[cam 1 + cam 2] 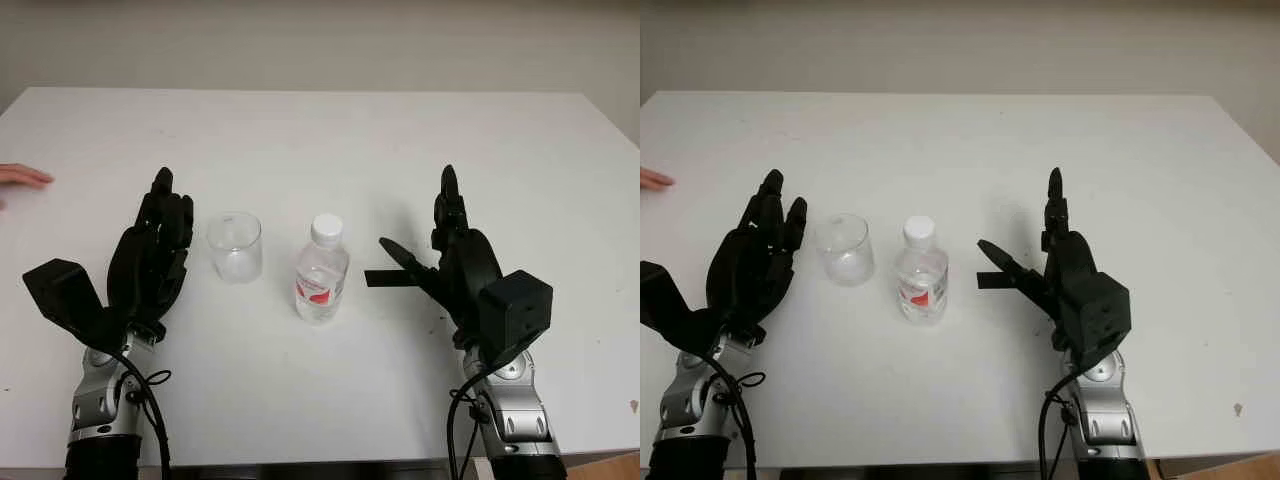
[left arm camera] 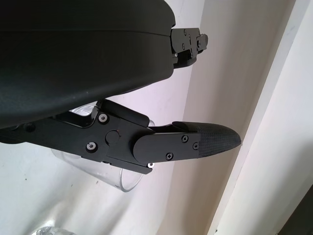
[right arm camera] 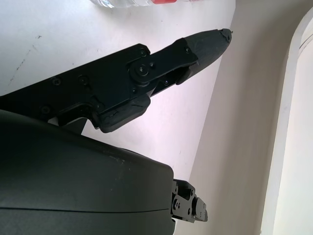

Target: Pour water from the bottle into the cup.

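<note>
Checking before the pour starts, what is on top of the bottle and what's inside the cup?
A white cap sits on the bottle. The clear cup looks empty. Both hands, left and right, are open beside them.

Cup (image 1: 235, 246) stands just left of bottle (image 1: 321, 270) on table (image 1: 400, 140).

My right hand (image 3: 146, 83) hung open over the white counter (image 3: 58, 34), one finger (image 3: 195, 46) reaching out near the bottle (image 3: 142, 4) with its red label.
</note>
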{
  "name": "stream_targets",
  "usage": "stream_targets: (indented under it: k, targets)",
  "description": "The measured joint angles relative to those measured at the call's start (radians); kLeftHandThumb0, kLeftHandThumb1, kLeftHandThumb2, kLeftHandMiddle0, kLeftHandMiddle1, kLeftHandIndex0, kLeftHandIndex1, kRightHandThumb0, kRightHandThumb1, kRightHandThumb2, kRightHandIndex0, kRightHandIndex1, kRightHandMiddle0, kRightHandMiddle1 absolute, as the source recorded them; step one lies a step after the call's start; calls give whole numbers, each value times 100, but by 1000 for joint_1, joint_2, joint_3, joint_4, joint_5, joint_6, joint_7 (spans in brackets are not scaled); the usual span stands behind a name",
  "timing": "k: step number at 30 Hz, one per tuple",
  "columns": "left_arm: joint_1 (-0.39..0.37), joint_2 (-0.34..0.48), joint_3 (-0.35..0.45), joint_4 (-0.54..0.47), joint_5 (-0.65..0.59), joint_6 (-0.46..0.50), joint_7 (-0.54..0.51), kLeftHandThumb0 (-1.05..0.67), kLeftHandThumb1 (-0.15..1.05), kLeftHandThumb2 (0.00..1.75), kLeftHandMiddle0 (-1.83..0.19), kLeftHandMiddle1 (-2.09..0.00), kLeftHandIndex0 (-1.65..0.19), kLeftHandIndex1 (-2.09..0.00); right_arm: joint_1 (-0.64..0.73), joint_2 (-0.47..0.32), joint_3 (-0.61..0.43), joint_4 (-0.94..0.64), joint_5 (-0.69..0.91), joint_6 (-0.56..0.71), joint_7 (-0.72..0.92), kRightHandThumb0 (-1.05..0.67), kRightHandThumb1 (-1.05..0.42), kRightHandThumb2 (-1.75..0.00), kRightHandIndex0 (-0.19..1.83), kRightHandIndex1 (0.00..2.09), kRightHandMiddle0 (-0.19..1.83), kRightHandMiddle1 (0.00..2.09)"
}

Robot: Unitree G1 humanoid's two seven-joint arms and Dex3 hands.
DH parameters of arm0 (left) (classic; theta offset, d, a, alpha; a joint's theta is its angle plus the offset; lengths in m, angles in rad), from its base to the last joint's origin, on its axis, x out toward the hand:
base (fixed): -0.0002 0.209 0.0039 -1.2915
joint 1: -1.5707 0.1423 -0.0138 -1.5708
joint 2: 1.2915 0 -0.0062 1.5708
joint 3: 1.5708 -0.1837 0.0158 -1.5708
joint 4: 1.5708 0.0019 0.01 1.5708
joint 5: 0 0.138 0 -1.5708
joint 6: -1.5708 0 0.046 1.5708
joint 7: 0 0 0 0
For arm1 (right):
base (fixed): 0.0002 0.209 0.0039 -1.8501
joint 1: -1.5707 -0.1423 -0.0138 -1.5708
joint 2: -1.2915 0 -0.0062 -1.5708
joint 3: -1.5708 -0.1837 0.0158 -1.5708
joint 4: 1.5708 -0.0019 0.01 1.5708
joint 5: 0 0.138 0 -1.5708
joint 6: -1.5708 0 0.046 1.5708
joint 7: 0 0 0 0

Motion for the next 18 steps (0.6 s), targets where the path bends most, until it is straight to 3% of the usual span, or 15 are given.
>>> stream_targets:
  k: [9,18]
  targets:
    - [-8,0,-1,-2,-5,10,-2,-73,105,41,8,-6,7,-6,-11,-1,4,-5,-13,19,-3,-87,-91,-6,-19,0,-19,0]
    - [-34,0,-2,21,6,-1,3,-74,105,42,9,-5,8,-5,-16,-26,9,-38,75,33,138,-88,-91,-5,-19,0,-19,0]
